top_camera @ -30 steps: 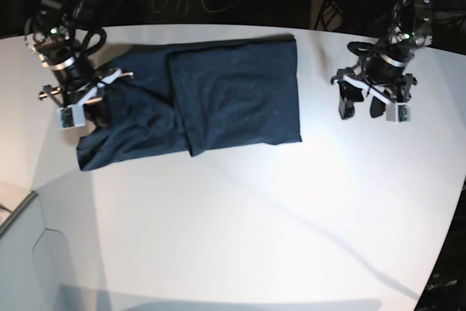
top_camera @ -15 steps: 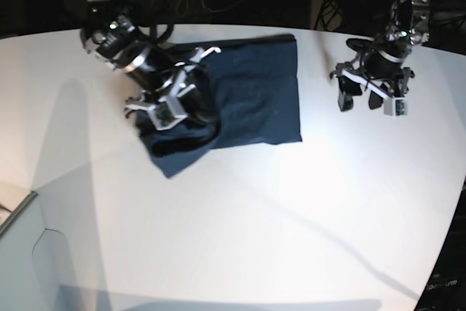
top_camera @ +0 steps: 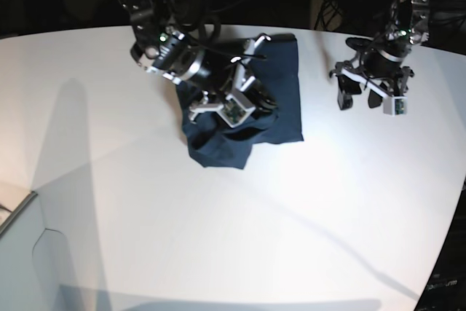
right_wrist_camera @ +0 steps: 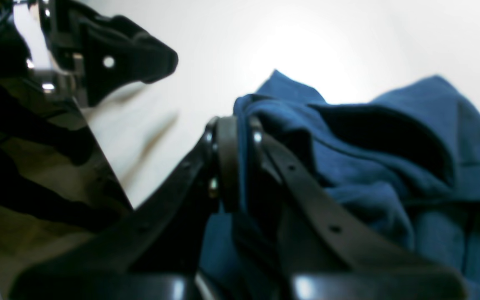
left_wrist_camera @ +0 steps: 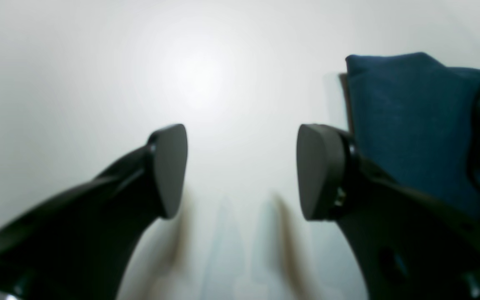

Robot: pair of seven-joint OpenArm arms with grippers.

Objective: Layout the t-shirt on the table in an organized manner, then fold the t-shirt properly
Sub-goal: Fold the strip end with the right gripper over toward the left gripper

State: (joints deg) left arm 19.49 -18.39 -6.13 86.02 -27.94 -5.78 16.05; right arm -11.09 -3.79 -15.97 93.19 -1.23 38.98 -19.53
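1. The right gripper (right_wrist_camera: pixel 233 162), a black two-fingered claw, is clenched on a fold of the plain dark navy-blue cloth t-shirt (top_camera: pixel 280 100); in the right wrist view the cloth is pinched between the two pressed-together fingers (right_wrist_camera: pixel 227 166) and bunches up to their right.
2. In the base view that gripper (top_camera: pixel 251 111) sits over the middle of the shirt, and its body and white-marked wrist block hide the cloth beneath, so the pinch point itself cannot be made out there.
3. The left gripper (left_wrist_camera: pixel 240 171) is released: its two black pads (left_wrist_camera: pixel 169 166) stand well apart over bare surface, with nothing between them.
4. It hovers (top_camera: pixel 371 100) well apart from the shirt, to the right of it in the base view; whether the tips touch the surface is hard to tell.
5. The shirt lies near the far edge of the large smooth white table (top_camera: pixel 233 223), its right part flat, its left part heaped into a loose lump whose lower corner points toward the near side.
6. The left wrist view shows a sizeable, sharp part of the shirt (left_wrist_camera: pixel 411 125), cut off at the frame's right edge.
7. Compared with a second ago, the right gripper has carried the shirt's left part across toward the right, so the spread-out cloth is now bunched onto itself; the left gripper has barely shifted.
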